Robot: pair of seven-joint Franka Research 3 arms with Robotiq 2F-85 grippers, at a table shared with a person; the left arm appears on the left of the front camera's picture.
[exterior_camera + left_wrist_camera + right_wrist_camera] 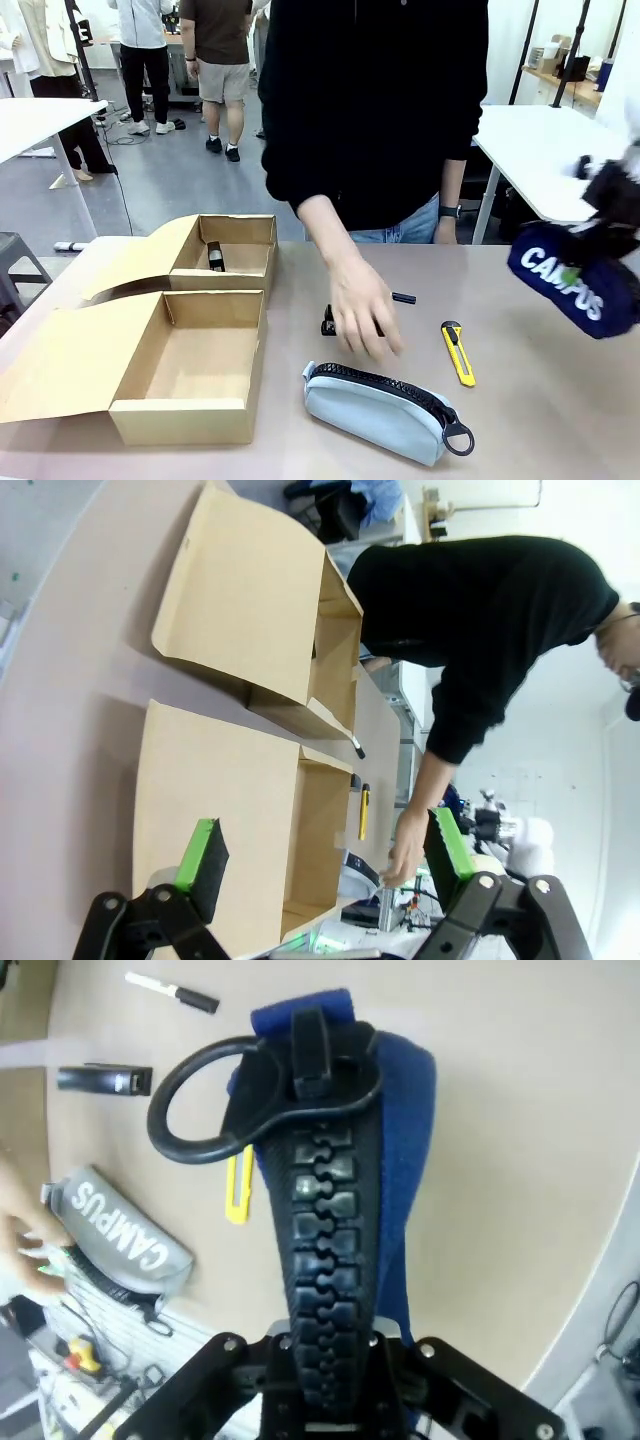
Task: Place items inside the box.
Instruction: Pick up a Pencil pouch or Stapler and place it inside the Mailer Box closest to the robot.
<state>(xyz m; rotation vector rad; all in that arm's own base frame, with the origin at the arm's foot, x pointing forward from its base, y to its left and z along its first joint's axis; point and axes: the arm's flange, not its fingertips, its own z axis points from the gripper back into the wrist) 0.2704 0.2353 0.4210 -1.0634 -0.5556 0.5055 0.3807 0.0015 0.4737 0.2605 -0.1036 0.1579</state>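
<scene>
Tan tabletop (560, 400), with near box (200, 365) and far box (240, 250) open at left. Right gripper (330, 1352) clamped tight on navy pouch (573, 280), its fingers pinching the black zipper ridge. The pouch is held clear of the table at far right, ring pull pointing away from the fingers. White "CAMPUS" on navy pouch; same word on grey-blue pouch (380, 410), lying near centre. Left gripper (325, 852) spread wide, empty, off to the side of near box. Person's hand (362, 305) reaches down over black stapler (328, 322); yellow utility knife (458, 352) just right.

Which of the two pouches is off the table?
The navy pouch with white lettering, held by the right gripper; the grey-blue pouch lies on the table.
</scene>
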